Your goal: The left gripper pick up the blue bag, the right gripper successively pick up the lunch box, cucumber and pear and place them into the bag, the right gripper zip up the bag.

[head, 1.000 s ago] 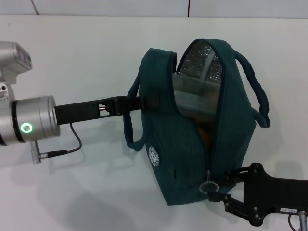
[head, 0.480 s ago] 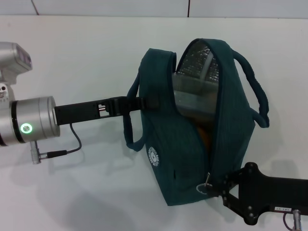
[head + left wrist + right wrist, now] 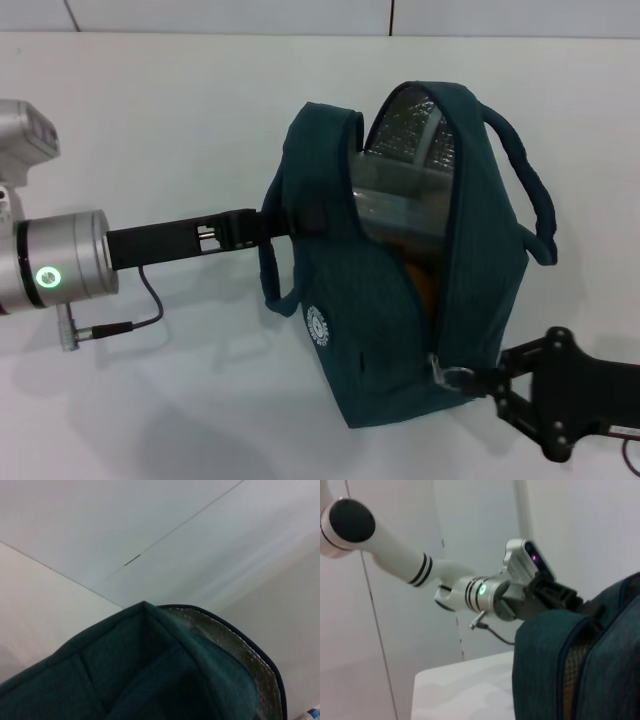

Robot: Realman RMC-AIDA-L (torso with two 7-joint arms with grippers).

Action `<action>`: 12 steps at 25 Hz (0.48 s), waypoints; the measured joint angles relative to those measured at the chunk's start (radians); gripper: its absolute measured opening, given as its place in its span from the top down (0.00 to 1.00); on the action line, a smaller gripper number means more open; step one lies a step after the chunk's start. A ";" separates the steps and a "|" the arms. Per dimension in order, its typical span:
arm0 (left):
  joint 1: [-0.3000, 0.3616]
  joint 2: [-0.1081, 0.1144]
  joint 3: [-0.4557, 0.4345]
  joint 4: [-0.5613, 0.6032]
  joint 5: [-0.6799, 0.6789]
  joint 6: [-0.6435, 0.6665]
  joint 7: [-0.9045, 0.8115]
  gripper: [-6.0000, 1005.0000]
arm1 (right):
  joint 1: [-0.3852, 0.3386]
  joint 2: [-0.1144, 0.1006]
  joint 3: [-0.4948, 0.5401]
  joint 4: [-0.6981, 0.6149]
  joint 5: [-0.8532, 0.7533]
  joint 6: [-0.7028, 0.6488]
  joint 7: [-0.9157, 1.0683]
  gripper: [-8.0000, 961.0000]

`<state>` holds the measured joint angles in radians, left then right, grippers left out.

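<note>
The blue bag [image 3: 400, 300] stands on the white table, its top gaping and its silver foil lining [image 3: 410, 120] showing. My left gripper [image 3: 292, 220] reaches in from the left and is shut on the bag's left side panel near the handle. Inside, the clear lunch box [image 3: 395, 200] lies high up, with the orange pear [image 3: 422, 285] showing below it through the zip gap. The cucumber is hidden. At the bag's lower front corner, my right gripper [image 3: 468, 379] is shut on the ring zip pull [image 3: 446, 375]. The left wrist view shows the bag's top with the white wall and table behind it.
The white table [image 3: 150, 120] spreads around the bag, with a wall seam at the back. A cable [image 3: 140, 310] hangs under the left wrist joint. The bag's right handle [image 3: 530, 200] sticks out to the right. The right wrist view shows the left arm [image 3: 485, 592] beyond the bag [image 3: 580, 670].
The right gripper rose a little and shut on the ring zip pull. The left arm moved slightly left and down, and the bag leaned a little.
</note>
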<state>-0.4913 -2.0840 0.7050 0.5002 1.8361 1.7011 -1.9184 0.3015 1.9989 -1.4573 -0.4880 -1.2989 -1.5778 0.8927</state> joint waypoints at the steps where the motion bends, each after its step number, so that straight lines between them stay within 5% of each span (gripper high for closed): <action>1: 0.001 0.000 0.001 0.000 0.000 0.000 0.001 0.92 | -0.003 -0.003 0.008 0.002 -0.001 -0.011 -0.006 0.99; 3: 0.003 0.001 0.003 0.001 0.003 0.001 0.007 0.92 | -0.008 -0.012 0.021 0.001 0.002 -0.040 -0.018 0.99; 12: 0.007 0.001 0.003 0.005 0.003 0.050 0.111 0.60 | 0.003 -0.004 0.086 -0.004 -0.002 -0.088 -0.033 0.99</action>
<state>-0.4845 -2.0829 0.7084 0.5053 1.8392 1.7512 -1.8076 0.3049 1.9950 -1.3709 -0.4917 -1.3006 -1.6659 0.8594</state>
